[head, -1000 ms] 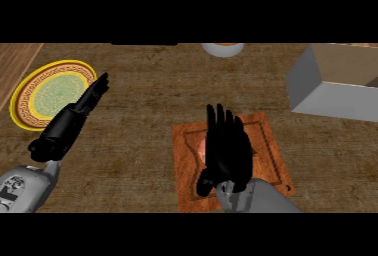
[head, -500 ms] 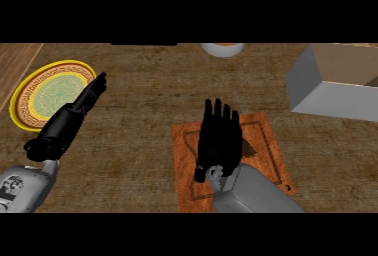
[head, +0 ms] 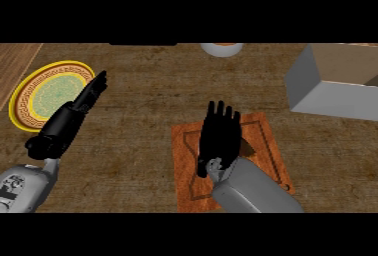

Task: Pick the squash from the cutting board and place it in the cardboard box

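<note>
Cardboard box [head: 336,82]: up-right of cutting board [head: 260,137], open top, contents hidden.
Squash: not visible; presumably under hand, cannot tell.
Right hand [head: 220,132]: flat over cutting board, fingers straight, spread narrow.
Left hand [head: 74,112]: far left of cutting board, fingers straight, overlapping plate [head: 44,92].
Writing: none legible.

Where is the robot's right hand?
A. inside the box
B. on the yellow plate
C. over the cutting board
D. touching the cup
C: the right hand shows with straight fingers over the cutting board, well apart from the box, while the plate lies far off at the left by the other arm.
</note>
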